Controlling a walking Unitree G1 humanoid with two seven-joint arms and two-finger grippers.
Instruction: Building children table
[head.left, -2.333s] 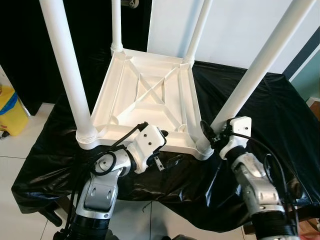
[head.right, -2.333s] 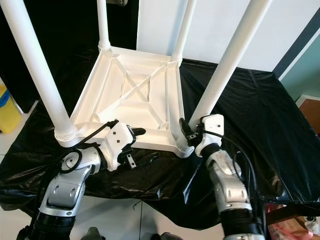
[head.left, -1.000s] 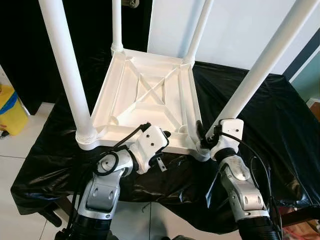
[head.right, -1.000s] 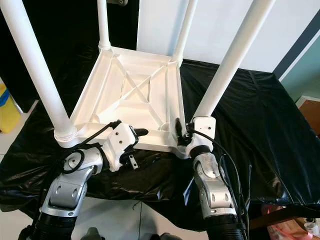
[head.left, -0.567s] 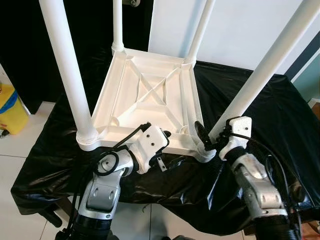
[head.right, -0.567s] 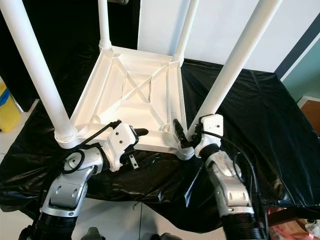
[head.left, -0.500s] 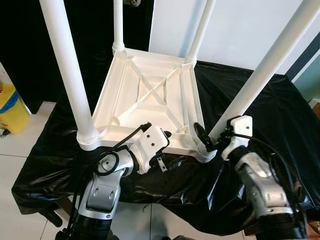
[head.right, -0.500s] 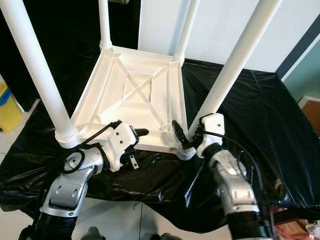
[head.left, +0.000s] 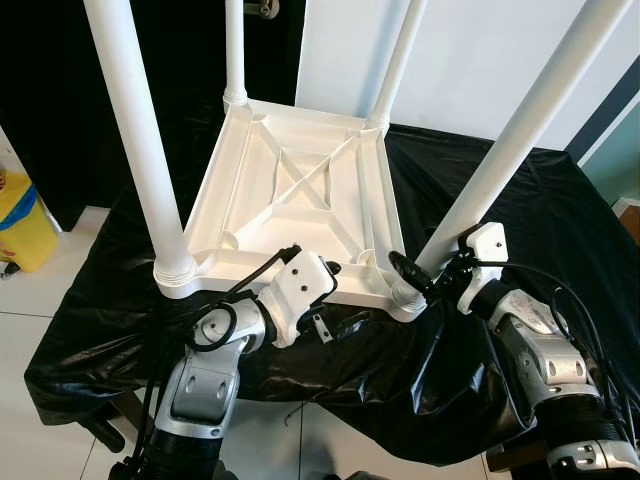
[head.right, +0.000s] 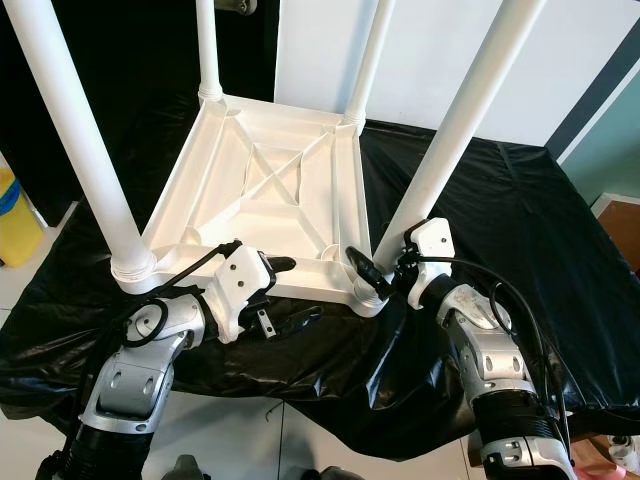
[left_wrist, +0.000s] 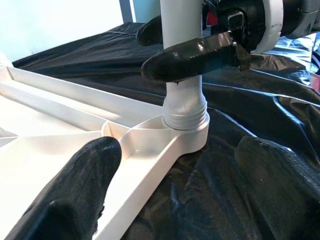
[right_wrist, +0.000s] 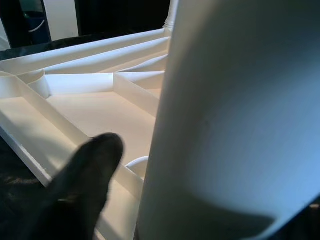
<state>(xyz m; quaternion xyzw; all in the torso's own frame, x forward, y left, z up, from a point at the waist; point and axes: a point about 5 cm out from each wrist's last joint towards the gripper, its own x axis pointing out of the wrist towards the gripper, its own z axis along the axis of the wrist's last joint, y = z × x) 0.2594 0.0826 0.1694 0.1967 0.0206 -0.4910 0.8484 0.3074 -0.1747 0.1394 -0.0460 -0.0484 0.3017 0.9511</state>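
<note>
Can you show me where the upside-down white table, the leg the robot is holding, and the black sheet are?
white table (head.left: 300, 200), left eye view, ribbed underside.
leg (head.left: 500, 170), left eye view, mid shaft.
black sheet (head.left: 540, 210), left eye view, bare right part.

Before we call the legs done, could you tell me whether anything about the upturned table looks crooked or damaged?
No damage shows. The near-right leg splays outward more than the others, possibly lens perspective. The right gripper clasps it just above its socket.
</note>
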